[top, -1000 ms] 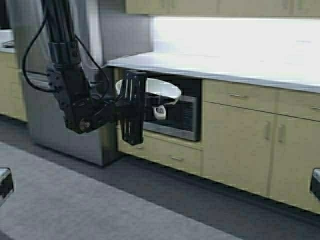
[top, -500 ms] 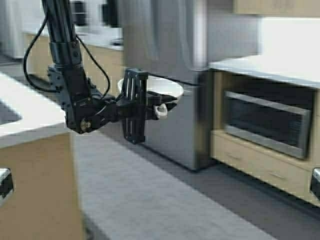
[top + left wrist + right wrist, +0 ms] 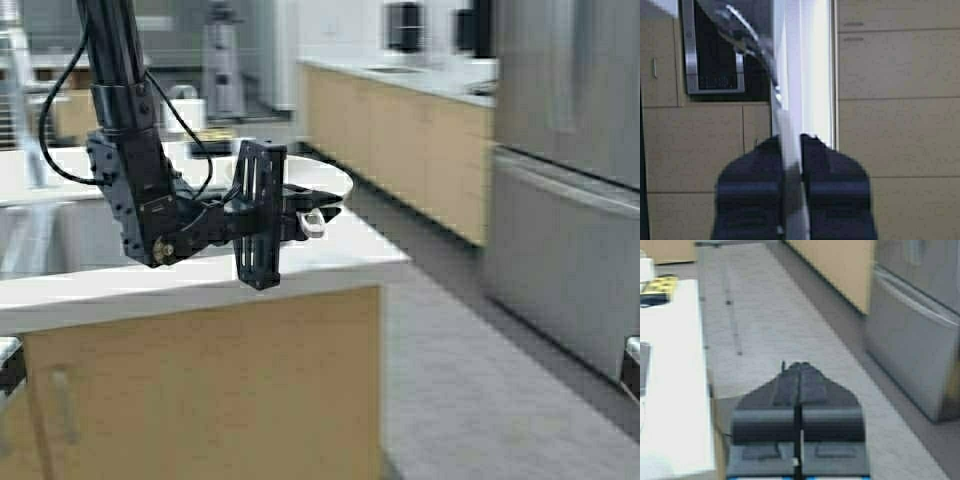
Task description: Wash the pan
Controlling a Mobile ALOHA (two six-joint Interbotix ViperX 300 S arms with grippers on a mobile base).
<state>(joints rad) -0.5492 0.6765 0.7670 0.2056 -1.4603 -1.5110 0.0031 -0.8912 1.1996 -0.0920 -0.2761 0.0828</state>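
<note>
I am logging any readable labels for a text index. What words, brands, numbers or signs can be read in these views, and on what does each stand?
None can be read.
Microwave: its dark panel shows only a blurred display, nothing legible.
Yellow item on the counter: any print is too blurred to read.
The pan in the left gripper shows no marking.

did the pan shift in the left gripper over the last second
No. The pan sits the same way in the left gripper, handle clamped, as before. Only the background swept past, cabinets giving way to a counter: the robot has moved.
</note>
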